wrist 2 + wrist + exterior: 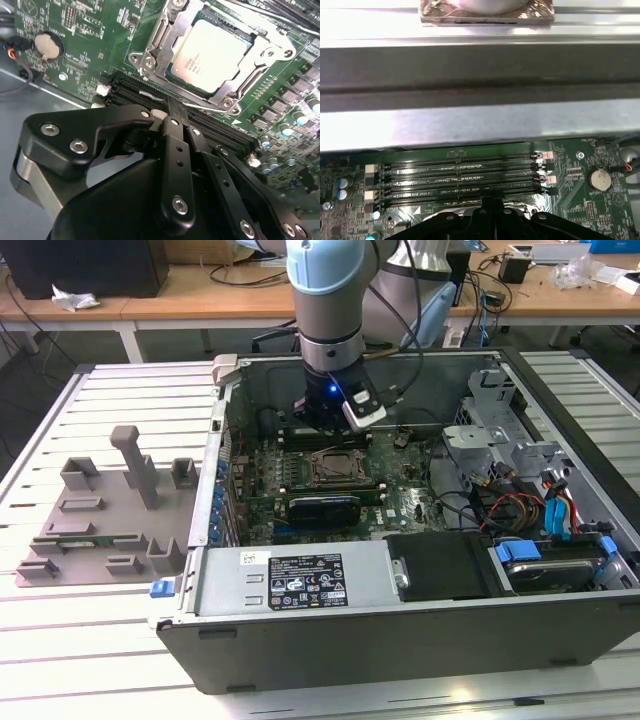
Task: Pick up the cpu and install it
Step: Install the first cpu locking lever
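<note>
We see our gripper (170, 104) with its two black fingers pressed together at the tip and nothing between them. It hangs low inside the open computer case (300, 640), its tip just over the row of dark memory slots (460, 175). Just past those slots the cpu (210, 52) lies flat inside the socket frame (162, 35), silver top up, apart from the gripper. Around it spreads the green motherboard (85, 75), with a round coin cell (48, 45) off to one side.

In the first wrist view a grey case wall (480, 120) rises close behind the slots, so we find little room on that side. In the exterior view the arm (325, 300) comes down through the case's open top. A power supply (290, 580) runs along the near edge. A drive cage (490, 430) and coloured cables (520, 510) crowd the exterior view's right.

The case rests on a white slatted table (130, 390). A grey moulded tray (110, 510) with upright posts lies on the table at the exterior view's left, just beside the case's outer wall. Wooden desks (200, 295) stand behind.
</note>
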Available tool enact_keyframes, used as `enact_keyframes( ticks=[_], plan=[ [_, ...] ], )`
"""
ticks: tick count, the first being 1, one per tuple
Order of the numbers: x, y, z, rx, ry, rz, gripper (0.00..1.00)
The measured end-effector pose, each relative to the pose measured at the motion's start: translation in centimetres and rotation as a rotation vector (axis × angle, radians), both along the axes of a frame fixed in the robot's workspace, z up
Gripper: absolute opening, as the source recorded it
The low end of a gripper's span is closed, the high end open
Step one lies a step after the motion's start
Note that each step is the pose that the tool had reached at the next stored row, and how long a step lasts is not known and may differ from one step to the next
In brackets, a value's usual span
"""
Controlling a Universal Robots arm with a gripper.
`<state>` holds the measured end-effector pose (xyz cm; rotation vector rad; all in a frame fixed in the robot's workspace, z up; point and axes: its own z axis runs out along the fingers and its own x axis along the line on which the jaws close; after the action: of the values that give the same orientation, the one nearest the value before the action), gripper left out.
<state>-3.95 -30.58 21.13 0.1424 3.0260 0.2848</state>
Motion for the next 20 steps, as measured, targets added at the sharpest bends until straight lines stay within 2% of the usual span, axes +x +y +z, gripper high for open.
enact_keyframes(
  ticks=[3,9,13,14,20],
  plan=[
    [-0.02,0.01,-0.07,0.0,-0.0001,-0.042,0.11],
    [-0.32,0.46,-0.18,0.0,-0.0022,-0.066,0.11],
    [-0.33,0.51,-0.33,0.0001,-0.0133,-0.071,0.11],
    [-0.33,0.52,-0.46,0.0,-0.0186,-0.073,0.11],
    [-0.35,0.51,-0.92,0.0001,-0.0271,-0.073,0.11]
  ],
)
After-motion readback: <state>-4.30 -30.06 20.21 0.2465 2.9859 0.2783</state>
